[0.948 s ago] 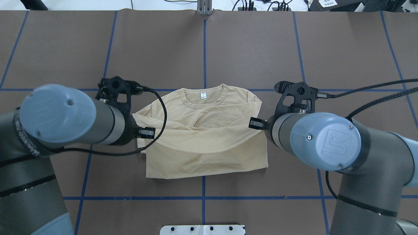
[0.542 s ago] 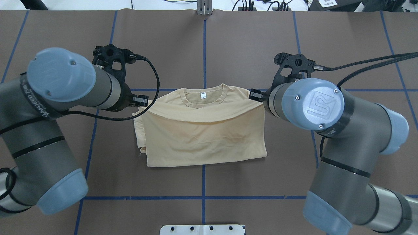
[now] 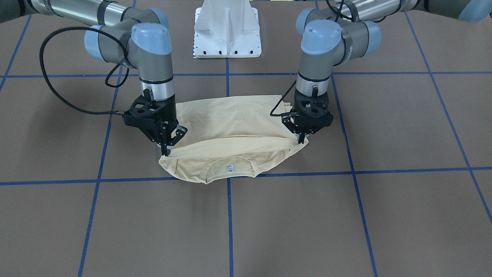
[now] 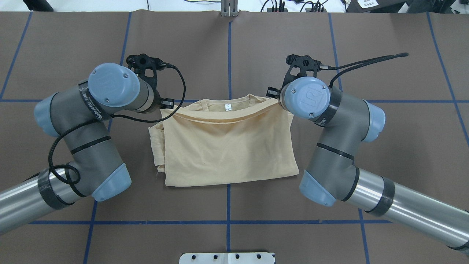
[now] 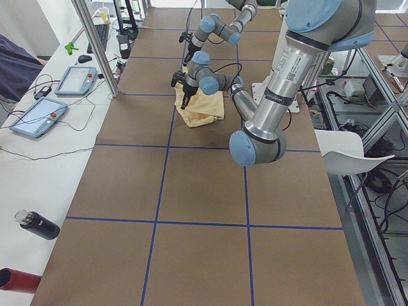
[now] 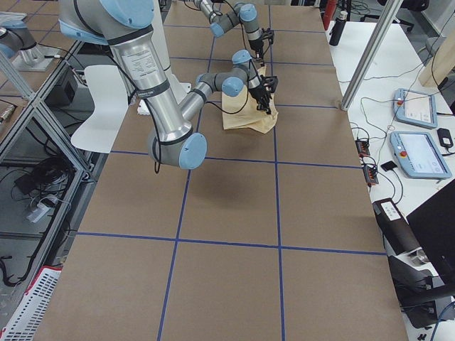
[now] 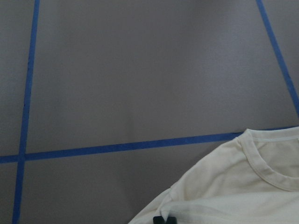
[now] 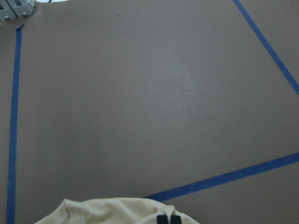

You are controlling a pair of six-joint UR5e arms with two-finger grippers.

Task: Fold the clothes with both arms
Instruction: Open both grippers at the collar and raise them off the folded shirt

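The left gripper point(image 3: 301, 139) and right gripper point(image 3: 166, 148) each pinch one end of the shirt's point(image 4: 227, 150) turned-over edge. That edge runs crosswise between them, just short of the collar point(image 4: 234, 99). The rest slopes down on the robot's side of the collar.

The left arm point(image 4: 88, 146) and right arm point(image 4: 333, 154) bend at the elbows, wrists pointing roughly down. The left gripper point(image 3: 301, 141) and right gripper point(image 3: 165, 151) (fingertips point(image 7: 159, 219) pressed together in the wrist views) each pinch the shirt's point(image 3: 230, 127) raised edge.
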